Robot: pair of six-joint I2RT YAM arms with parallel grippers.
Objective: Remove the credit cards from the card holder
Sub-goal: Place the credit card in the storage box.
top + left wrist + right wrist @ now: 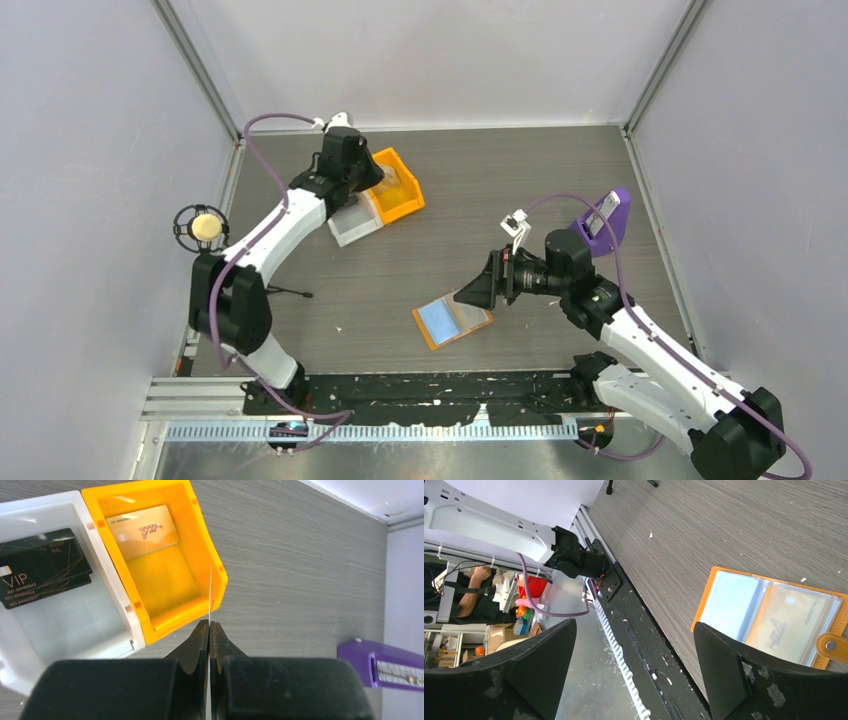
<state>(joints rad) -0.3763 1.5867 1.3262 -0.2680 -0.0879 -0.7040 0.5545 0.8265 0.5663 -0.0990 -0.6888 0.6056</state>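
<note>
The card holder [452,320] lies open and flat on the table, orange with light blue pocket panels. In the right wrist view the card holder [729,600] shows a pale gold credit card [786,625] inside its clear pocket. My right gripper [478,288] hovers just right of it, jaws wide open and holding nothing [634,630]. My left gripper [209,625] is shut on a thin credit card [210,592] seen edge-on, held over the front rim of the orange bin [215,575]. From above, the left gripper [372,182] sits over that bin.
The orange bin [405,190] holds a gold VIP card [144,530]. Beside it a white bin [75,625] holds black VIP cards [42,575]. A purple wedge stand [605,220] is at the right rear. A black rail [644,625] runs along the near table edge.
</note>
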